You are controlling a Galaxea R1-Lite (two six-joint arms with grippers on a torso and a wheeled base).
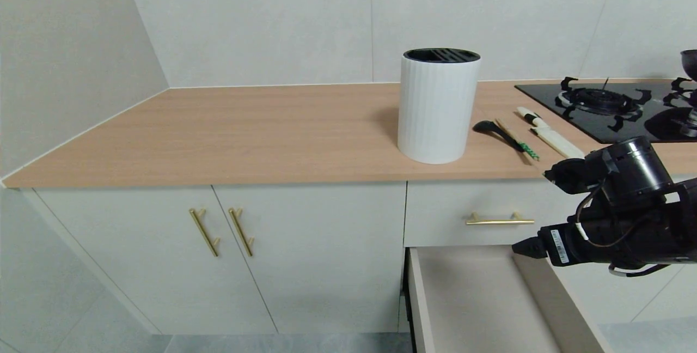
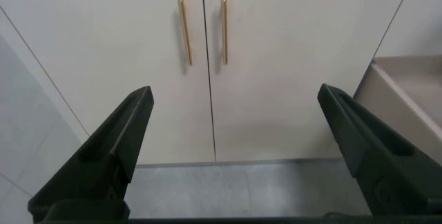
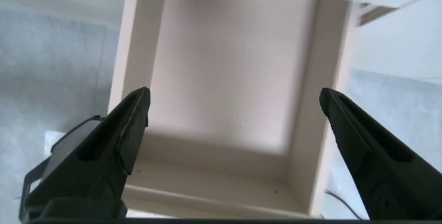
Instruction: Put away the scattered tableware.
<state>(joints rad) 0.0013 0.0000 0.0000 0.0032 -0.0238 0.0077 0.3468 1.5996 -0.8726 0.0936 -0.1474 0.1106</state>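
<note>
A white ribbed utensil holder with a black slotted top stands on the wooden counter. Just to its right lie a black ladle, chopsticks with green ends and a white-handled knife. Below them a drawer is pulled out, and nothing lies in it. My right arm hangs over the drawer's right side. My right gripper is open above the bare drawer floor. My left gripper is open, low down, facing the cabinet doors.
A black gas hob sits at the counter's right end with a dark pot on it. Gold handles mark the two cabinet doors; a shut drawer with a gold handle sits above the pulled-out one. The counter's left stretch is bare.
</note>
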